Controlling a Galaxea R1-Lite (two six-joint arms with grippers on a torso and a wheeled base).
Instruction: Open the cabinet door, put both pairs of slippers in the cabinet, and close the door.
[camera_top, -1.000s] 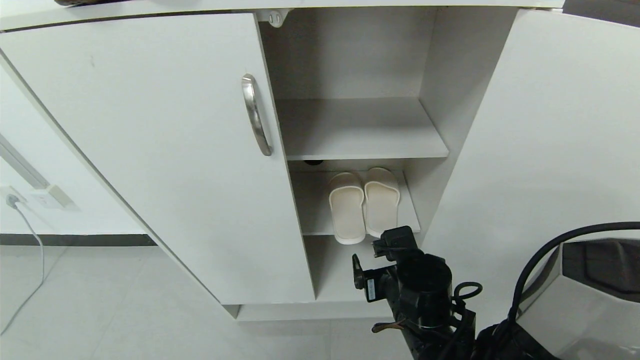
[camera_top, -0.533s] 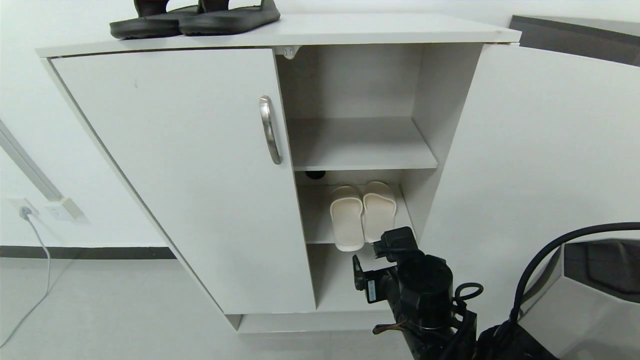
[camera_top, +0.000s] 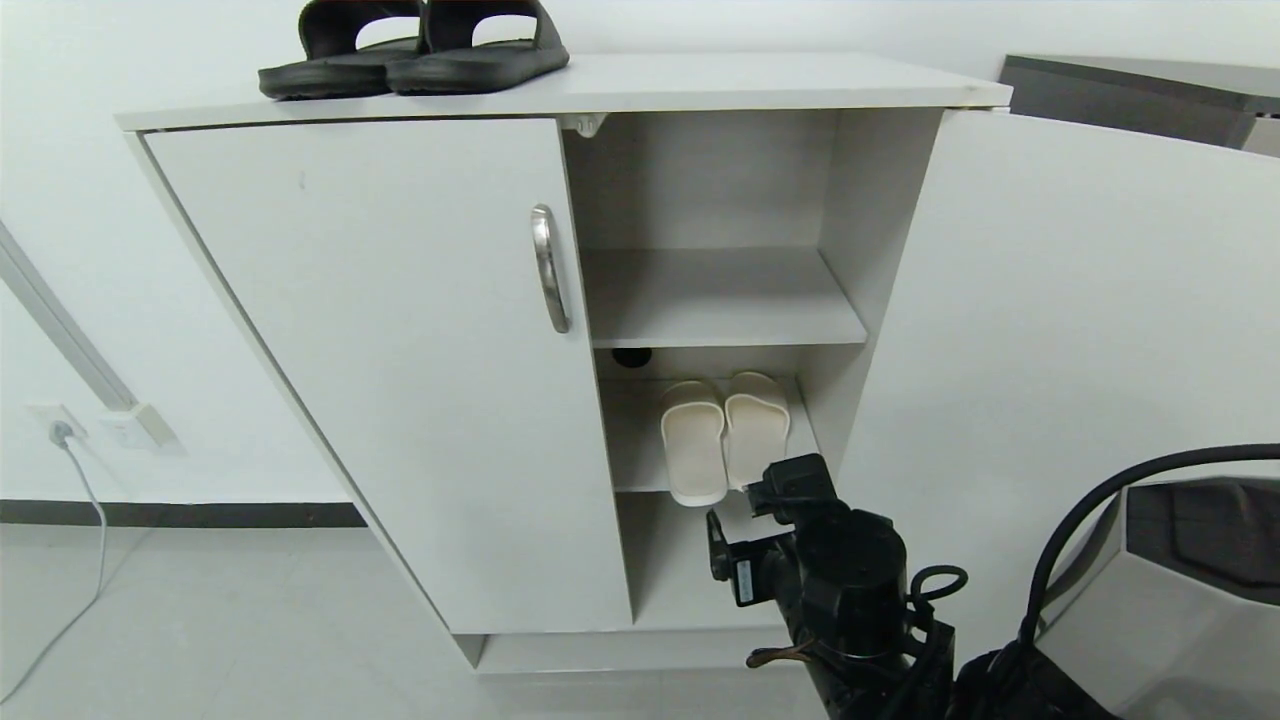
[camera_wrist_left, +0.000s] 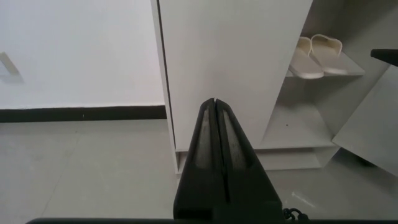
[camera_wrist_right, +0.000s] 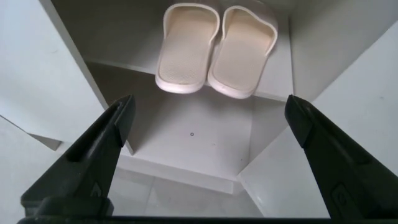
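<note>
slippers: cream pair (camera_top: 725, 435) on a shelf, black pair (camera_top: 415, 55) on top of the cabinet (camera_top: 760, 82)

the right door (camera_top: 1060, 300) is swung wide open toward me, and the left door (camera_top: 380, 350) is closed, its metal handle (camera_top: 550, 268) upright near the inner edge. inside the open half i see three levels. the upper shelf (camera_top: 715, 295) is bare. the cream pair lies on the middle shelf (camera_top: 625, 440), side by side and touching, the strapped ends toward the back and the near ends reaching just past the shelf's front edge. the black pair sits side by side on the cabinet's top, over the closed door, well apart from the cream pair.

my right gripper (camera_wrist_right: 210, 102) hangs low in front of the open half, just below and in front of the cream pair, facing the bottom compartment (camera_wrist_right: 199, 140). its fingers (camera_wrist_right: 106, 149) are spread wide with nothing between them. my left gripper (camera_wrist_left: 214, 106) is down near the floor (camera_wrist_left: 81, 168) in front of the closed left door. its fingers are pressed flat together and hold nothing.

a wall socket (camera_top: 60, 432) with a cable plugged in sits on the wall to the cabinet's left.
</note>
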